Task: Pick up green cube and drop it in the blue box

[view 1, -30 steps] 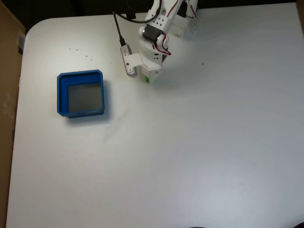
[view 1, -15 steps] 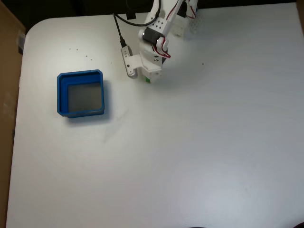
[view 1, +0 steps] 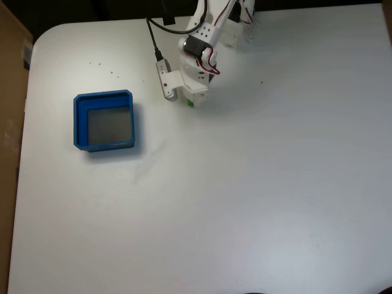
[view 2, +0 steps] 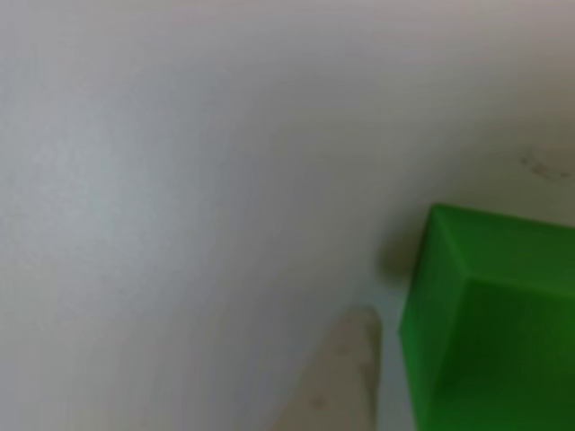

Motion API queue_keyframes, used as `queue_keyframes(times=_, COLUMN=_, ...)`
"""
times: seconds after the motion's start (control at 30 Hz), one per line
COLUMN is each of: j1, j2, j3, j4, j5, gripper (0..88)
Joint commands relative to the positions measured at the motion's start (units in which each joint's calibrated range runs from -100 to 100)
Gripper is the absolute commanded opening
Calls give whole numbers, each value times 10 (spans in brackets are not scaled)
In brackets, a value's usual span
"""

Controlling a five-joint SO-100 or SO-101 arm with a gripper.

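In the fixed view's upper centre we see the gripper [view 1: 191, 100] over the green cube [view 1: 190, 103]; it is part open, not clenched; the blue box [view 1: 78, 120] sits centre-left

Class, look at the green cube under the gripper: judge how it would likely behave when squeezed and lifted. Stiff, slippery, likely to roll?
The green cube shows flat faces and crisp edges, so it probably stays stiff and will not roll. Its smooth sheen suggests it might slip between pinching fingers. Tiny beside the blue box, it is probably light.
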Motion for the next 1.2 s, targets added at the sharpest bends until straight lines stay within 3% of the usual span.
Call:
queue_keyframes(times=0.0, j1=0, j2=-4, j3=-2, j4=-3, j5=-2, gripper=250)
queue_keyframes(times=1.17, j1=-2, j2=-8, j3=-7, j4=-6, j5=-2, gripper=248)
